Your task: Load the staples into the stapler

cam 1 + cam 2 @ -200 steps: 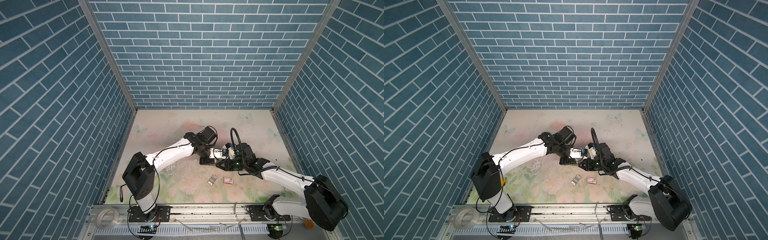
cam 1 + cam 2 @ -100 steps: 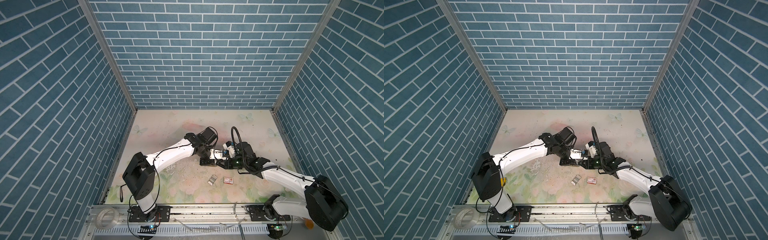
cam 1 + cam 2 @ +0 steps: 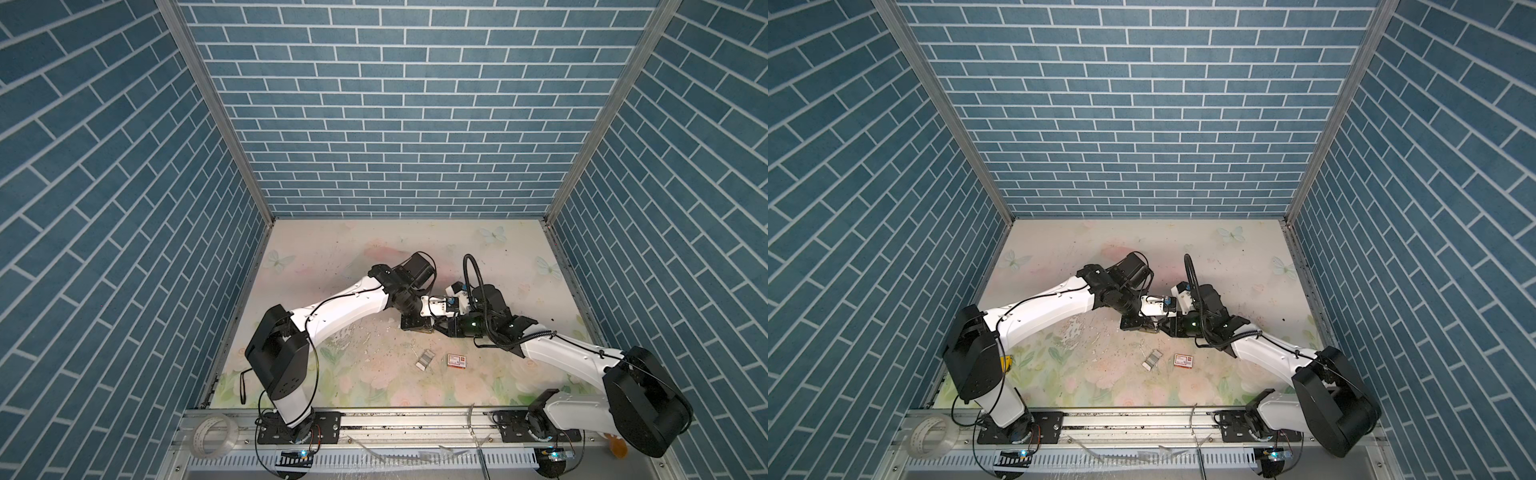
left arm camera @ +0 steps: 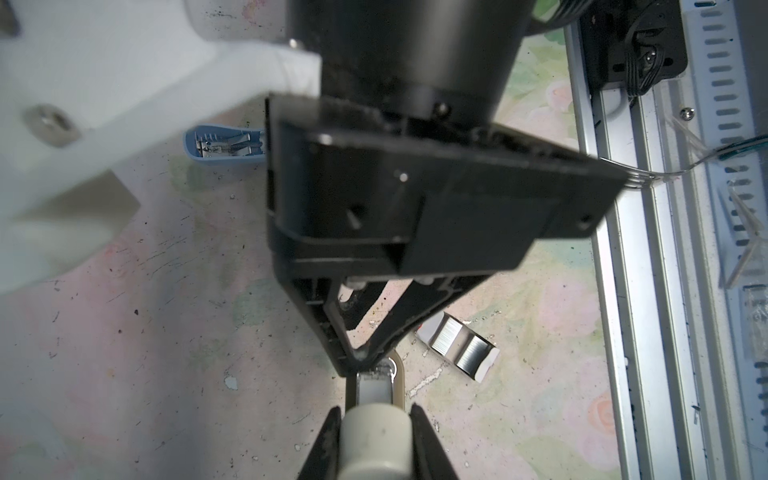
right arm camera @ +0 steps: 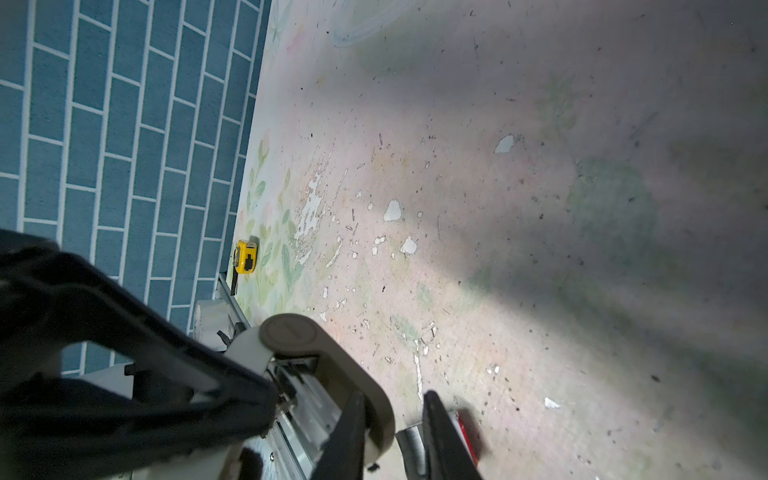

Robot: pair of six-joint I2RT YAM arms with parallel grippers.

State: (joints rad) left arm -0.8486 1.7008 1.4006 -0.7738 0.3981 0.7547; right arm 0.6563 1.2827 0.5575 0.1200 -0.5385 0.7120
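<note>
Up close from the left wrist, the left gripper [image 4: 374, 411] is clamped on the beige stapler's [image 4: 376, 444] rounded end. The right gripper [image 4: 358, 360] meets its other end. The staples [image 4: 457, 353] lie untouched on the table just beside that tip. Only this view shows a small blue tool [image 4: 224, 145].

From the right wrist, the stapler's metal channel [image 5: 309, 409] lies open. The right gripper's fingers [image 5: 347, 432] straddle its beige rim; whether they pinch it I cannot tell.

In both top views the staples [image 3: 424, 359] [image 3: 1151, 359] sit nearer than both grippers, apart from them. A red-and-white box [image 3: 457, 360] lies just right.
</note>
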